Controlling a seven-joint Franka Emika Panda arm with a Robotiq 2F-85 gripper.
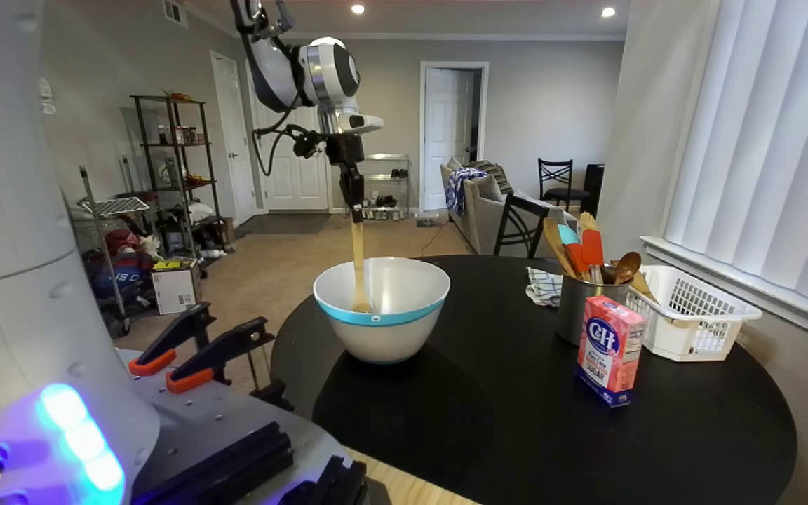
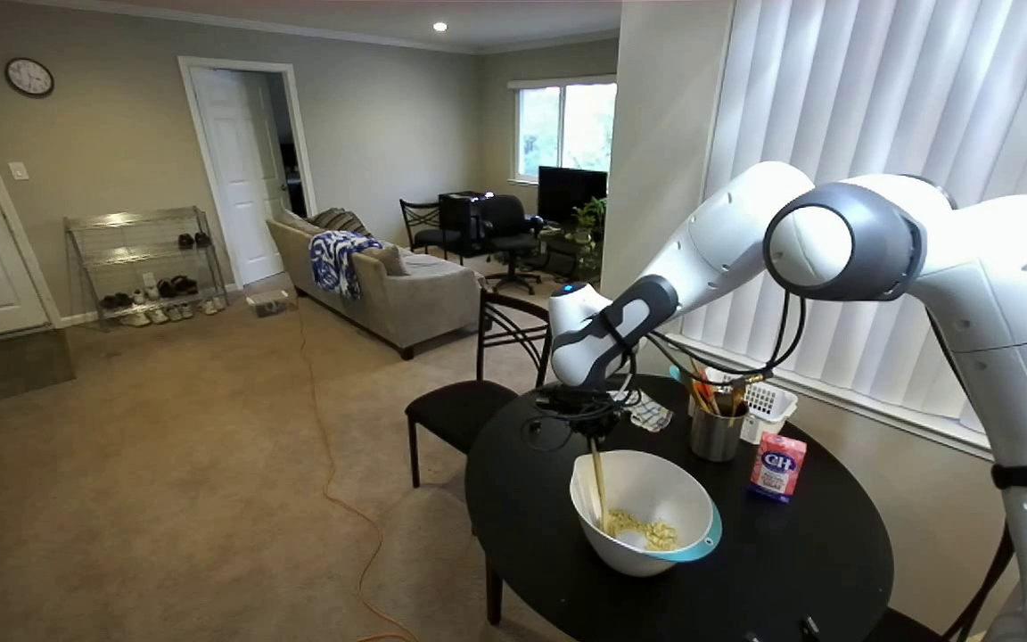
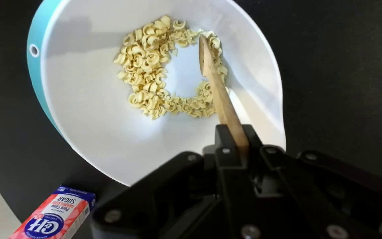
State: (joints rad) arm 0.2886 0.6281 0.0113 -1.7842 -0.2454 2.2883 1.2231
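My gripper (image 3: pixel 235 134) is shut on the handle of a wooden spoon (image 3: pixel 222 99) and points down over a bowl. In an exterior view the gripper (image 1: pixel 355 209) holds the spoon (image 1: pixel 358 256) nearly upright. The white bowl (image 3: pixel 88 93) has a light-blue rim band; it stands on the black table in both exterior views (image 1: pixel 383 344) (image 2: pixel 669 486). The spoon's head is inside the bowl, among pale curled pasta-like pieces (image 3: pixel 144 63) on the spout side. These pieces lie in a rough ring around a bare patch of the bowl's bottom. The spoon's upper end is hidden between the fingers.
On the round black table (image 1: pixel 516 442) stand a pink sugar box (image 1: pixel 611 351), a metal pot of utensils (image 2: pixel 716 434), a white basket (image 1: pixel 698 337) and a checked cloth (image 1: pixel 544 286). A black chair (image 2: pixel 460 410) stands beside the table. Black clamps (image 1: pixel 225 351) sit near the robot base.
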